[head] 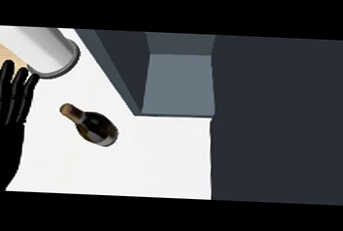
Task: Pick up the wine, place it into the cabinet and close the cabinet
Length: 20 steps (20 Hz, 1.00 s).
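Left robot hand (pixel 8 100) rests open and empty at the left edge, the wine (pixel 96 126) sits ungrasped on the table (pixel 151 160) near the open cabinet (pixel 177 83), every step yet undone.

glossy glass wine bottle (pixel 98 129) (matt tan neck), smooth white counter (pixel 158 160)

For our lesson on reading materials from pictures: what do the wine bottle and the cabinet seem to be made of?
The wine bottle: probably dark glass, glossy, given the pale highlights on its body; the tan neck looks like foil or cork. The cabinet: matte grey-blue panels, evenly flat without shine, perhaps painted board.
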Available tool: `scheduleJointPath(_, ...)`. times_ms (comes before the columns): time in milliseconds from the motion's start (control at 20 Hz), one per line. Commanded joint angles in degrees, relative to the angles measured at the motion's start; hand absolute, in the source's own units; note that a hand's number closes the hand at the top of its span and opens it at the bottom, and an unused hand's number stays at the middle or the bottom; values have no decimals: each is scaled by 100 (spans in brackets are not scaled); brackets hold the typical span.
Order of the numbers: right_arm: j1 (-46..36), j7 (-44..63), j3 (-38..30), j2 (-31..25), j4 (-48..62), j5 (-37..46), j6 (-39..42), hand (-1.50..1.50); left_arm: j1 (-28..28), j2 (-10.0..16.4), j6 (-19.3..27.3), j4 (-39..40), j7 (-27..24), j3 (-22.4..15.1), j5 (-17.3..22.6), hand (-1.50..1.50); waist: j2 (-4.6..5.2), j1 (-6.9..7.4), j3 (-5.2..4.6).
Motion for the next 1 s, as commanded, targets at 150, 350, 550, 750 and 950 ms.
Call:
scheduleJointPath(150, 647, 29, -157, -214, -521, -617, 570, -150, -189, -585, 331, 446, -172, -1166, -1034, -150, -124, -24, -105)
scheduleJointPath(350, 943, 601, 693, -329, -617, -890, 1186, -150, 320, -653, 426, 346, 299, -1509, 559, -150, -138, -6, -119)
scheduleJointPath(550, 1191, 1282, 527, -511, -1536, -1380, 1211, -150, 177, -660, 812, 83, 687, -1819, 629, -150, -138, 7, -110)
scheduleJointPath(750, 1188, 1691, 601, -475, -1893, -1343, 1090, -150, -81, -663, 1553, -125, 1105, -2554, 243, -150, -130, 28, -109)
scheduleJointPath(950, 896, 2361, 569, -491, -2331, -1461, 874, -150, 3, -664, 2061, -252, 994, -3183, -209, -150, -131, 45, -110)
